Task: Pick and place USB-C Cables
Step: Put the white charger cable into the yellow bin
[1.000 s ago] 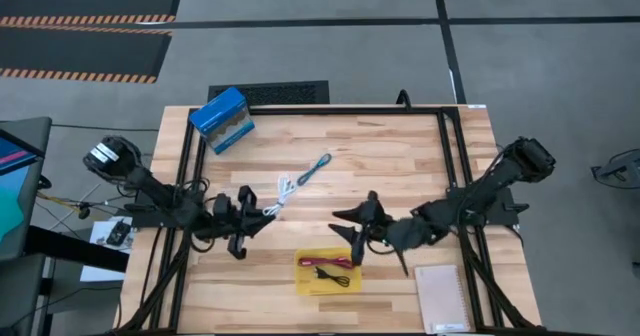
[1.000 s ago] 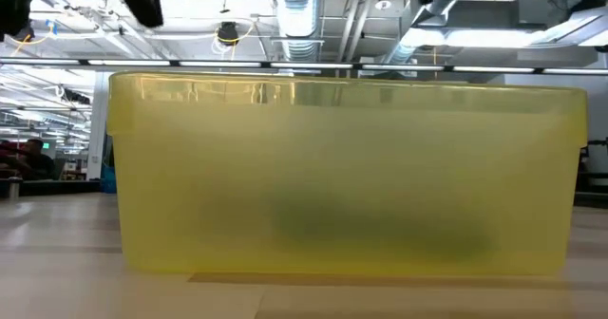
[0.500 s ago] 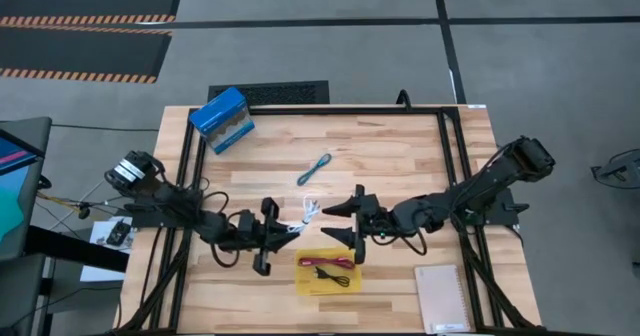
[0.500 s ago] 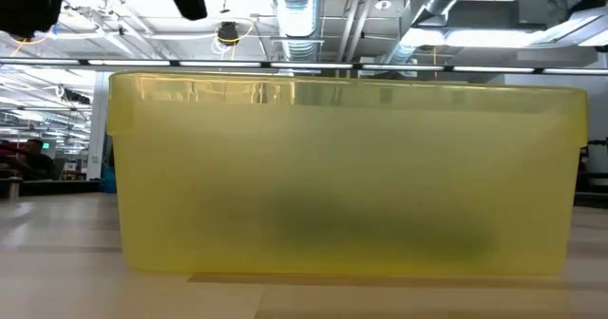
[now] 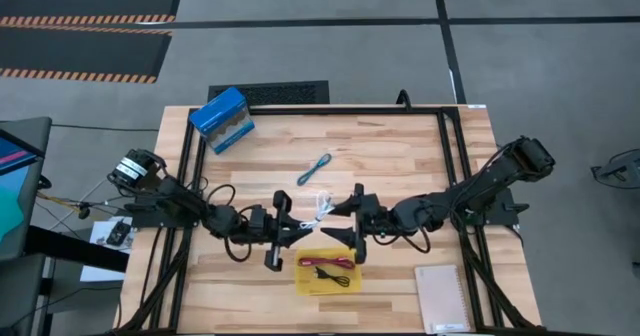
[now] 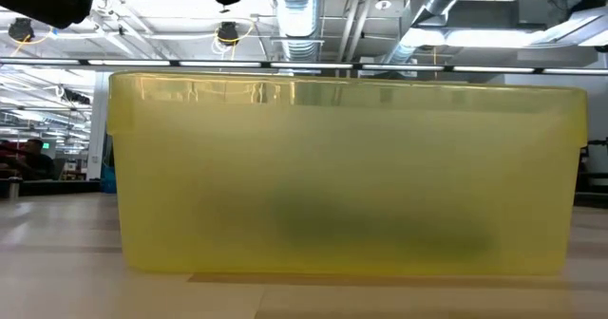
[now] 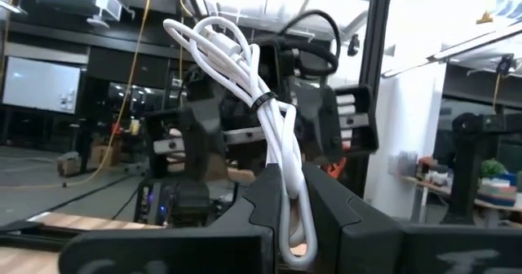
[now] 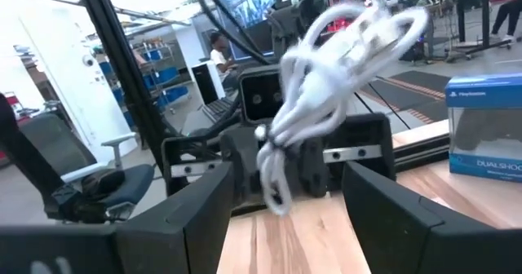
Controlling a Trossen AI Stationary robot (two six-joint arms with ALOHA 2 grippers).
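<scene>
The job looks about half done. One dark red and one black coiled cord already lie inside the shallow yellow plastic tray at the lower centre of the high view. A third, the white coiled cord, is in transit: the left claw pinches its lower end, and in the left wrist view the bundle stands up from between the two dark fingers, which are pressed against it. In the high view the white coil hangs just above and left of the tray's upper edge, between the two arms, so I judge it has yet to be carried over the tray and let go. The fourth, a thin teal-blue cord, lies untouched on the pale wooden counter, a little above the middle of the frame.

The right claw sits just right of the white cord, with its fingers spread wide and nothing between them; it faces the dangling coil.

By count: four cords, one tray, one blue cardboard box at the counter's upper left, one white spiral notepad at its lower right.
</scene>
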